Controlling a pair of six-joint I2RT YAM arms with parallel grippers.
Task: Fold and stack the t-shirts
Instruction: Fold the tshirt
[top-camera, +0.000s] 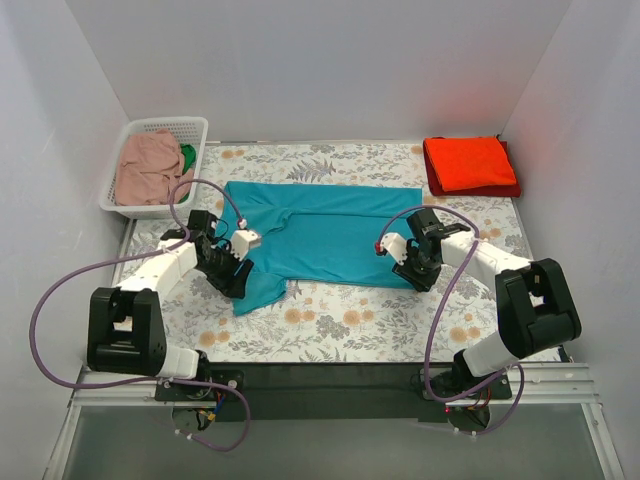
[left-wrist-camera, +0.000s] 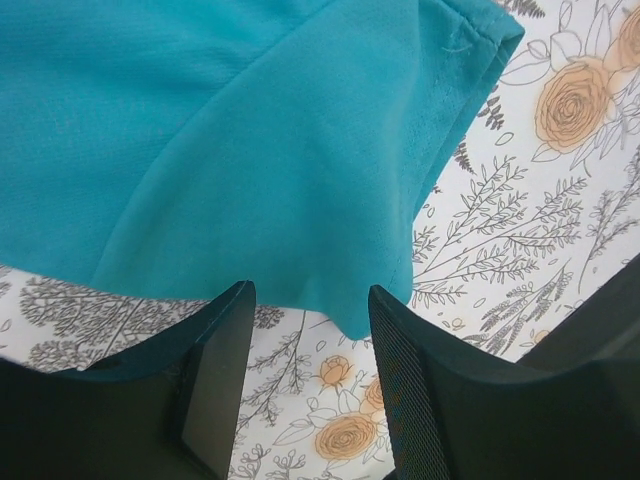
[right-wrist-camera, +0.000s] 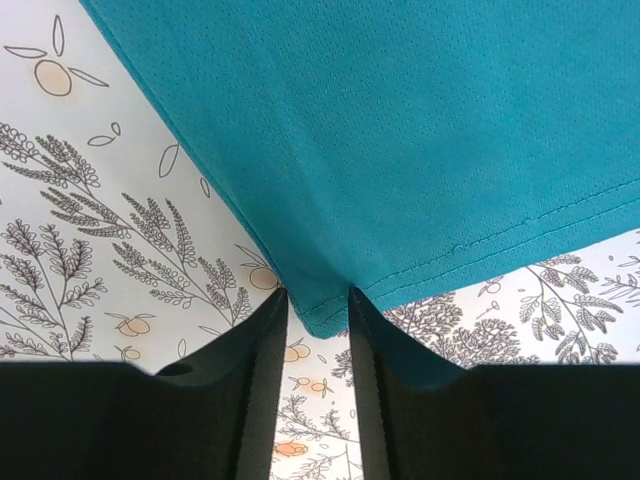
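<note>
Teal shirt (top-camera: 330, 235): spread flat mid-table, far side already folded over.
Left gripper (left-wrist-camera: 310, 300): wide, straddling the near-left corner, not pinching.
Right gripper (right-wrist-camera: 318, 305): narrow, near-right corner in its gap, seemingly unclamped.
Risk: a shallow bite lets a corner slip; uneven lift skews the fold.

White plain walls (top-camera: 320, 60) stood on three sides, evenly lit. Table (top-camera: 330, 376) carried floral-print cloth (top-camera: 340, 325), grey leaves, orange flowers. White lattice basket (top-camera: 160, 122) sat at far left corner. Metal rail (top-camera: 330, 398) ran along near edge.
</note>
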